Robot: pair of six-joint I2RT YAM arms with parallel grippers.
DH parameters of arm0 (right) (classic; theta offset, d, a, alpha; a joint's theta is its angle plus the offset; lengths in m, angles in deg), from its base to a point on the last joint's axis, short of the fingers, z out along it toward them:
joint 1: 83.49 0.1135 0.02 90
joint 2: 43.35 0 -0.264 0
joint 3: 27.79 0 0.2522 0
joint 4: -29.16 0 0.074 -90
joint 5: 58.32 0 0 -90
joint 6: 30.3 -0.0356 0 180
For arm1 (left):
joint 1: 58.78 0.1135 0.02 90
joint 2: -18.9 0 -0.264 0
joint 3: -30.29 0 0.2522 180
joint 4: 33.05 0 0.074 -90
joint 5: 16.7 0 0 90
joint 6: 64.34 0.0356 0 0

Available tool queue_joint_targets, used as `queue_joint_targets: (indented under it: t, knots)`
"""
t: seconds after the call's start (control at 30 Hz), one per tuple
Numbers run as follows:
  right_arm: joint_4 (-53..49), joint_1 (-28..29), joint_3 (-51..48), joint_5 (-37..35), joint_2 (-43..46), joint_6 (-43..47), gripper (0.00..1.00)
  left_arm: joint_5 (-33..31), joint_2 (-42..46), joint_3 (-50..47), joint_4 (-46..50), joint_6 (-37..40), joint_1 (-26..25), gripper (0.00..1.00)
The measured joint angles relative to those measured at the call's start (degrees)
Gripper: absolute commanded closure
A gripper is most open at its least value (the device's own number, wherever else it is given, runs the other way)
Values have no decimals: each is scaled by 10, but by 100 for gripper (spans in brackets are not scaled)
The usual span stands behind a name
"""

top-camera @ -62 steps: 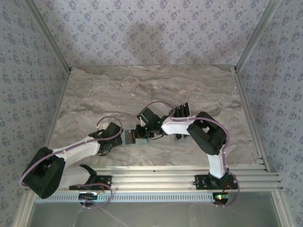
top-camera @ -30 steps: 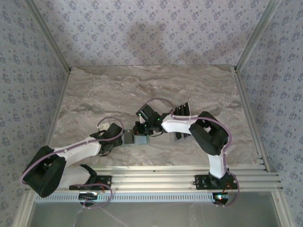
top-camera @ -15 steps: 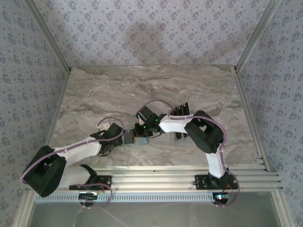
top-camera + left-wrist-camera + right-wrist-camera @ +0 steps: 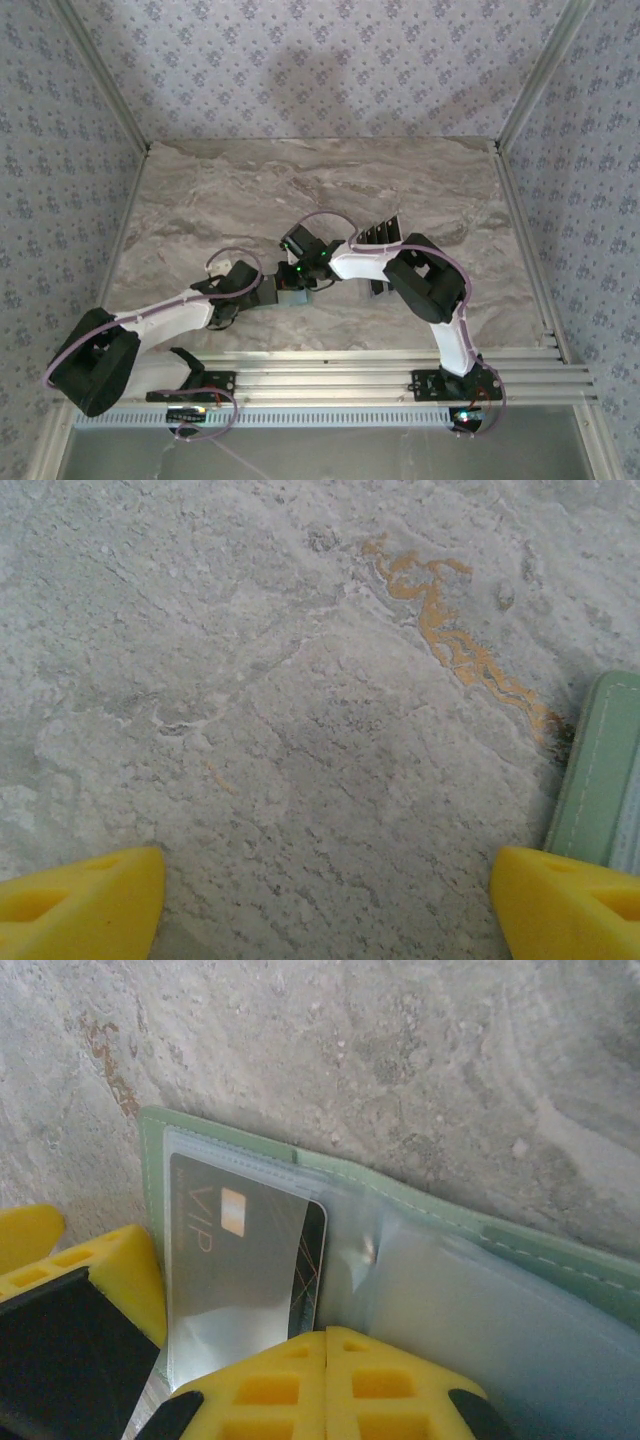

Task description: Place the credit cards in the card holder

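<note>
The only legible writing is "VIP", in pale letters running up the dark card, beside a small gold chip; thin gold lines cross the card's 3 o'clock edge. In the right wrist view this card lies under a clear sleeve at the 9 o'clock end of the open green holder. The right gripper sits at 6 o'clock with its yellow fingers pressed together and no gap along the seam. Their tips are on the card's lower corner, and I cannot tell whether they nip its edge. Another yellow finger stands at 8 o'clock against the holder's end. In the left wrist view the left gripper is spread wide over bare table with nothing between its fingers. The holder's stitched edge lies at 3 o'clock, just beside one fingertip. From above, the holder lies on the table a little toward 6 o'clock of centre. The left arm reaches low from 8 o'clock to the holder's 9 o'clock side. The right arm rises from 5 o'clock, folds at the elbow and points its wrist down over the holder. Cards stand in a row at the holder's 2 o'clock, partly behind that forearm.
</note>
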State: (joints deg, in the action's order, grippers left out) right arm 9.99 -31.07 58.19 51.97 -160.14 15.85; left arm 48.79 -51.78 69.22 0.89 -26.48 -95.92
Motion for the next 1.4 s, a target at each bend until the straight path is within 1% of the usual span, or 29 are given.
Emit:
queue_joint_targets:
  t: [0.07,0.2,0.27,0.43,0.8,0.9,0.97,1.03,1.1,1.17,1.2,1.4]
  knots:
    - [0,0,0,0,0,0,89,0,0,0,0,0,0,15]
    - [8,-2,-12,-1,9,3,70,0,0,0,0,0,0,15]
    - [16,-6,-37,-1,29,6,66,0,0,0,0,2,0,15]
    - [27,-19,-83,0,61,8,66,0,0,4,1,4,-1,15]
    - [23,-33,-93,2,76,14,65,8,-3,15,10,17,2,14]
    - [10,-33,-93,-1,87,19,66,11,-3,15,10,19,2,14]
    - [2,-32,-93,-2,94,25,70,12,-3,16,10,21,3,15]
    - [-7,-30,-93,-7,99,32,78,13,-2,16,10,22,3,14]
    - [-22,-24,-89,-17,102,38,90,14,-2,16,10,22,3,14]
    - [-37,-18,-84,-27,102,47,98,14,-2,16,10,22,3,14]
    - [-48,-14,-80,-33,102,50,100,15,-2,16,9,22,3,14]
    - [-103,6,-35,-73,93,78,100,16,-3,16,7,26,3,15]
